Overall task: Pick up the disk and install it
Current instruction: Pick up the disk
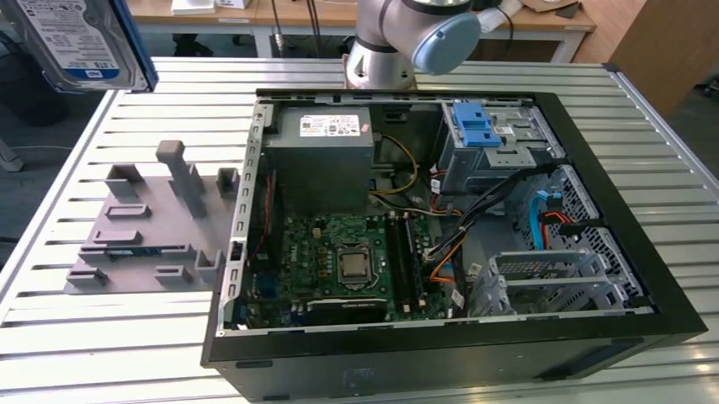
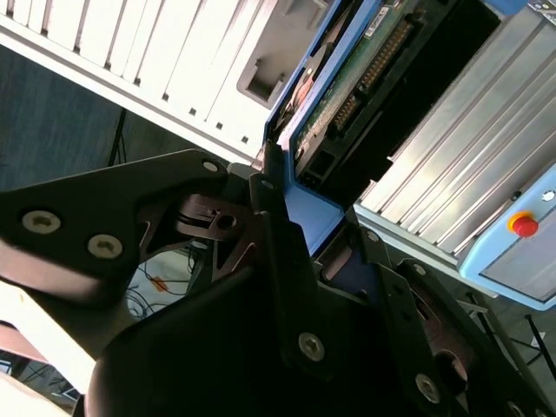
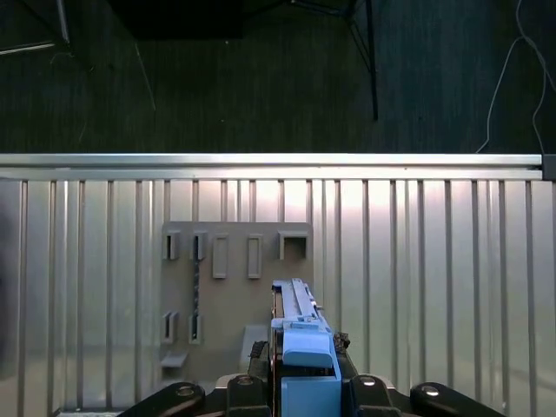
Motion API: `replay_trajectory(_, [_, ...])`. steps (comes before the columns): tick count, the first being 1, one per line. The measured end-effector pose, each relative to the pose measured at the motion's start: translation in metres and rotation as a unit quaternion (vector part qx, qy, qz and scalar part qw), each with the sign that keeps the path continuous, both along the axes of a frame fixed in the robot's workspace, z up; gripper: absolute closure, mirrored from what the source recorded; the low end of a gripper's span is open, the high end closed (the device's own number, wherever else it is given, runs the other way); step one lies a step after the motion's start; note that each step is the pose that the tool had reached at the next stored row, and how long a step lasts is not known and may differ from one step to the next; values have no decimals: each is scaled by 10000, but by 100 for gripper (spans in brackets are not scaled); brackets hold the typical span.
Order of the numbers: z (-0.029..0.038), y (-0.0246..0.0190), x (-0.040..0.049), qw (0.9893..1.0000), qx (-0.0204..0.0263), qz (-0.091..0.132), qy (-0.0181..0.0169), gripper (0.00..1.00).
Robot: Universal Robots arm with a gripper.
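Note:
The disk [image 1: 81,42], silver with a white-and-blue label and a blue carrier frame, hangs high over the table at the exterior view's upper left. In the first wrist view it shows edge-on [image 3: 300,334] with the gripper [image 3: 304,391] shut on it, one black finger [image 3: 252,393] on each side. The second wrist view shows the blue carrier [image 2: 314,208], the disk's green circuit board [image 2: 352,87] and the gripper [image 2: 317,234] clamped on the carrier. The open computer case [image 1: 584,210] lies flat on the table, well to the exterior view's right of the disk.
A grey fixture plate [image 1: 151,223] with upright pegs lies on the slatted table [image 1: 674,143], below the disk [image 3: 230,295]. Inside the case are a grey power supply [image 1: 320,147], a motherboard [image 1: 348,261], and a drive cage with a blue latch [image 1: 477,126]. The arm's base [image 1: 388,50] stands behind the case.

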State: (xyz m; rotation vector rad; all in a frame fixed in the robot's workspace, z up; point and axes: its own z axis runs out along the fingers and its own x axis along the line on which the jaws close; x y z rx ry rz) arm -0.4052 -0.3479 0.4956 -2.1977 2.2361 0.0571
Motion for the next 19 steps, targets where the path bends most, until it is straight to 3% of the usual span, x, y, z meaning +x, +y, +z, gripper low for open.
replay_trajectory(19, [0, -121, 264, 10000, 0, 6, 0, 64])
